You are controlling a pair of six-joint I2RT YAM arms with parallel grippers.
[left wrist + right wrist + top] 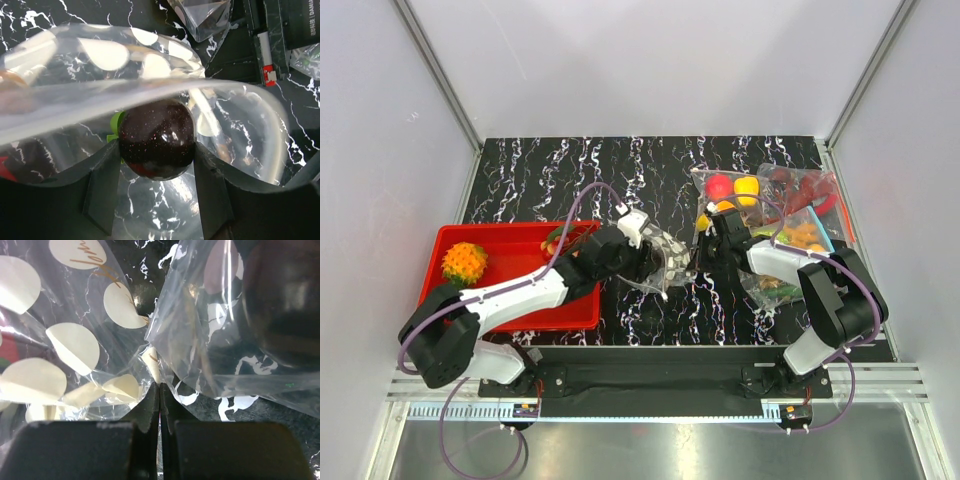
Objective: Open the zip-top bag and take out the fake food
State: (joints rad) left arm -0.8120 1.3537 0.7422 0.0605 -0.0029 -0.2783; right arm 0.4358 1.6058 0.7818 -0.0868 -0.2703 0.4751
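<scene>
Left pincer (156, 155) gripped one dark round fruit (155, 130) at the mouth of the one dotted bag (125, 55). Right pincer (160, 395), pressed together, pinched that bag's edge. Out left on the worktop (540, 170), one red tray (515, 250) held one orange fruit (464, 263).

The clear crinkled bag (100, 95) with white round dots stands open, its rim arching just above the left fingers (102, 192), one fold pinched between the closed right fingers (147, 407). A glossy dark round fruit (156, 140) with a green top is clamped between the left fingers. An orange bumpy fruit (463, 263) lies well apart from both
</scene>
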